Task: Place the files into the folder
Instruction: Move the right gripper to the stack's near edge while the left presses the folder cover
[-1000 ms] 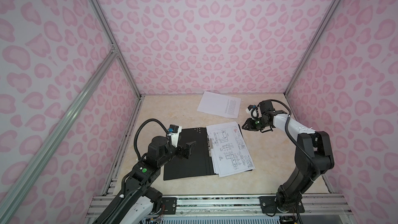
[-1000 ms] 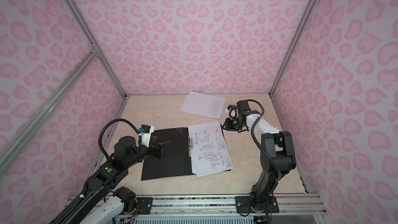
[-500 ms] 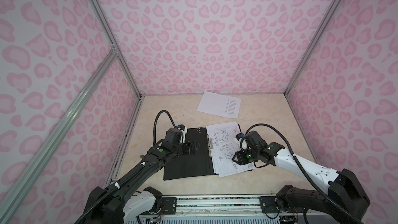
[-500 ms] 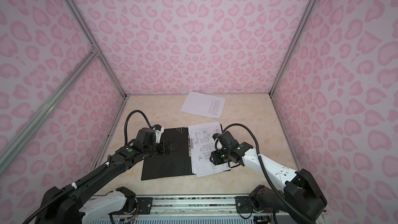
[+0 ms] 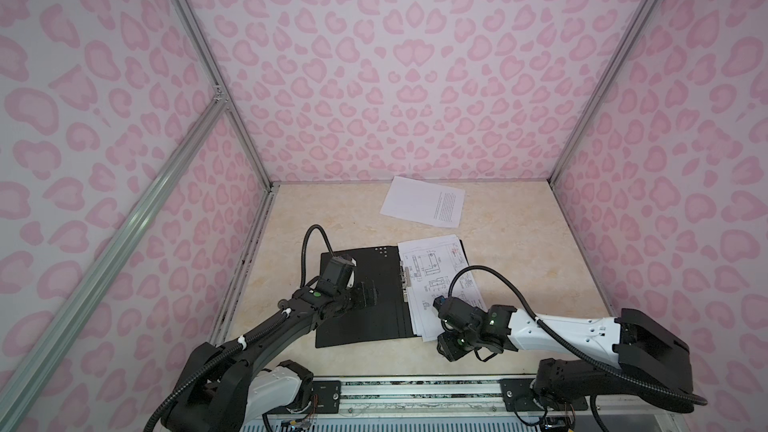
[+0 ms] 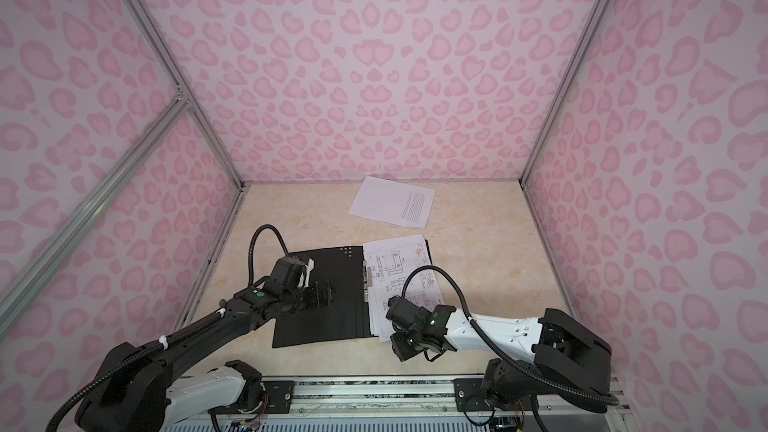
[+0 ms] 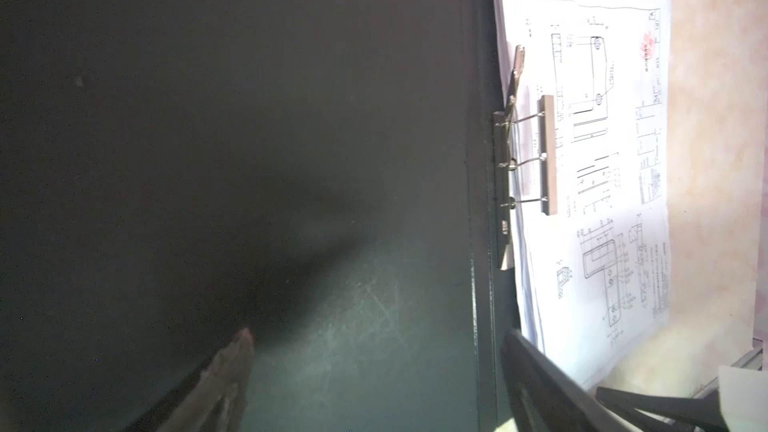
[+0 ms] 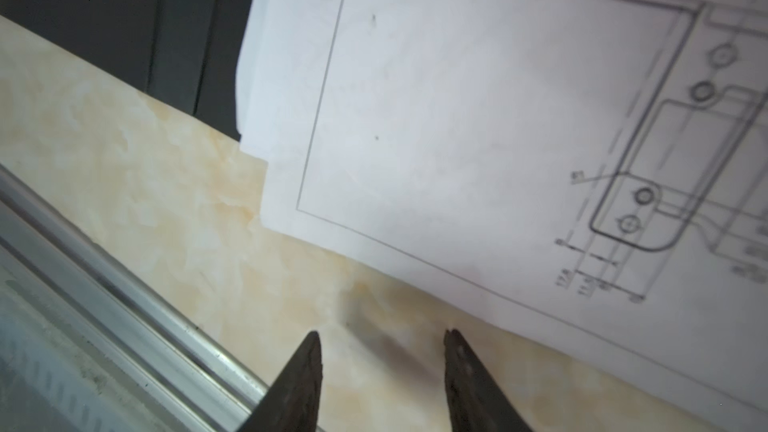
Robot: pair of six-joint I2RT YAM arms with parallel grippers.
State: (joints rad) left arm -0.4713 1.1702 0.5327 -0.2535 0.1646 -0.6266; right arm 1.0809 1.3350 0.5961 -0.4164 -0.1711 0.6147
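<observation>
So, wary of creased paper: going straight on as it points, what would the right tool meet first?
Unclear; the right tool hangs low over bare table, pointing mostly down, and the near edge of the drawing sheet lies farther ahead, so either table or sheet may come first.

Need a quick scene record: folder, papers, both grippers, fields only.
folder: open flat on table, black inside up
sheet stack: technical drawing on top, on folder's right half by spine clip
loose sheet: far end of table, apart from folder
left gripper: open, over folder's left cover, holding nothing
right gripper: open, over table by stack's near corner, holding nothing
</observation>
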